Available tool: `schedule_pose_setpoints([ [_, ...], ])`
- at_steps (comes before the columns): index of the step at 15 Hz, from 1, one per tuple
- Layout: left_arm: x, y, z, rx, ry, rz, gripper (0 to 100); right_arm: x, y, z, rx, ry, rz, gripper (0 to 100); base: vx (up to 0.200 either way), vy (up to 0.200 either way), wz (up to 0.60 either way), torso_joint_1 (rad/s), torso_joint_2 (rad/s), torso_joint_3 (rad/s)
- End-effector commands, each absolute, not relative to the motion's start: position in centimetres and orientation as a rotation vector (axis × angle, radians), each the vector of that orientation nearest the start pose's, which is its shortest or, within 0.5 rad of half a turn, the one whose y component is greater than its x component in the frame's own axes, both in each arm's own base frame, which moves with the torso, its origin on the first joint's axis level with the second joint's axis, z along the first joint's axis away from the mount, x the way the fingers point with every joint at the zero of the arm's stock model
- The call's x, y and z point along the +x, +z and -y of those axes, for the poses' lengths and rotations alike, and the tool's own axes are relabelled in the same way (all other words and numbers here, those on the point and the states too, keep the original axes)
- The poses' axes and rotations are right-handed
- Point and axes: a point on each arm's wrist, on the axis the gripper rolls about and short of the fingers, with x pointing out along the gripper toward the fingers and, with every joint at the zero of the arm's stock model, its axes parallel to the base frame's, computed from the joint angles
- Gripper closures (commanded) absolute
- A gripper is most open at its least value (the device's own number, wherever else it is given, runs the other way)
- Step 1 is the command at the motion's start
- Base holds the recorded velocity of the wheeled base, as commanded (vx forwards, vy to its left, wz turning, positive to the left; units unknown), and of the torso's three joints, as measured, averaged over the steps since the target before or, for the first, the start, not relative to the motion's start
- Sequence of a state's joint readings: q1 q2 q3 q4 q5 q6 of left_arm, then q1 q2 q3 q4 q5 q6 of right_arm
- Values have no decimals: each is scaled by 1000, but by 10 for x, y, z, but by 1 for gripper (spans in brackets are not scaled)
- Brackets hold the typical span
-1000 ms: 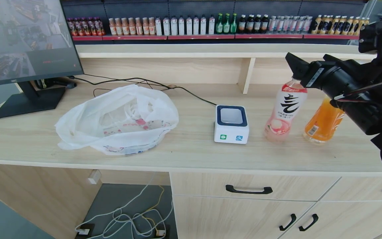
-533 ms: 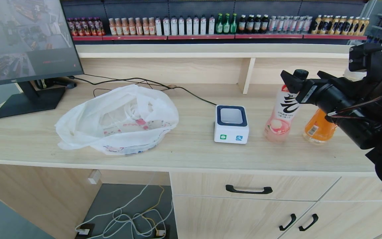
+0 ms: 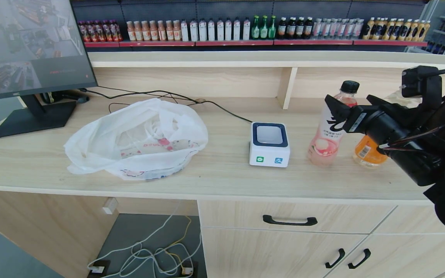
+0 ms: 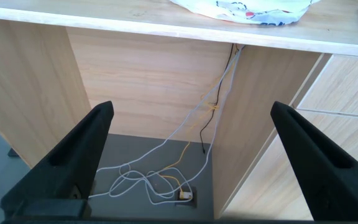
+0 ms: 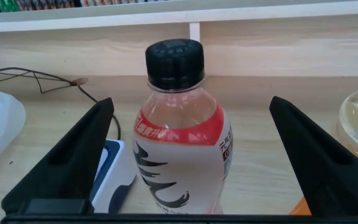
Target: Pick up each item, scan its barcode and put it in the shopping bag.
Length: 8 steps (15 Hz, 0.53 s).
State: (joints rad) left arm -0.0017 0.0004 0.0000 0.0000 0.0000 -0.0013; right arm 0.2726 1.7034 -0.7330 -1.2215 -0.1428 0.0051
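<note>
Pink drink bottle (image 3: 332, 127) upright on counter (image 3: 222, 175), 3 o'clock of scanner (image 3: 269, 144). Right gripper (image 5: 191, 102) spread wide, empty, straddling its shoulder, not touching. Left gripper (image 4: 192, 106) wide, empty. Likely full: weighty, stiff, slick label; grip mid-body.

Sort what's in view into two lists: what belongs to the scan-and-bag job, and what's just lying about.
For the job:
- pink bottle
- orange bottle
- scanner
- shopping bag
- right gripper, open either side of the pink bottle

Lying about:
- monitor
- black cable
- back-shelf drinks
</note>
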Motion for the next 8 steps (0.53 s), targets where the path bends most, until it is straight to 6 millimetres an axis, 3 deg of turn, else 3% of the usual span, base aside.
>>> schedule_pose_setpoints([
  [1,-23,75,0,-2,-2,0,0,289,213,-78,54,131,219,0,0,0,0,0,0,0],
  [8,-23,75,0,-2,-2,0,0,297,191,-78,84,130,156,0,0,0,0,0,0,0],
])
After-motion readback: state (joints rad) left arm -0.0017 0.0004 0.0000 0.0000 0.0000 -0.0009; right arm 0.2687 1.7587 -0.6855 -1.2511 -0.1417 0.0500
